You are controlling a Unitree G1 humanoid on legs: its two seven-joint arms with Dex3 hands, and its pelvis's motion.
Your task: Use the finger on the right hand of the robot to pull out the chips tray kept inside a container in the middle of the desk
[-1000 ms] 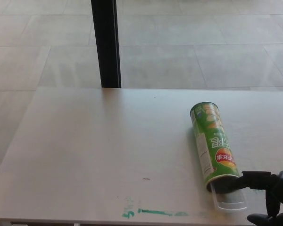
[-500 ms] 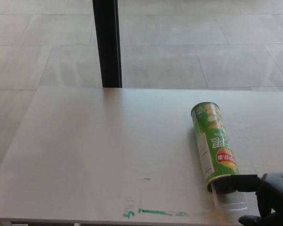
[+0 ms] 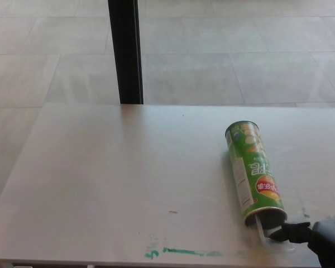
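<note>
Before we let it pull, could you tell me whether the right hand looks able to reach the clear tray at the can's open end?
Probably yes: the right hand has a finger at the can's mouth, touching the tray, with nothing between.

Green chips can lying on the desk, right hand poking a finger at its near open end.
</note>
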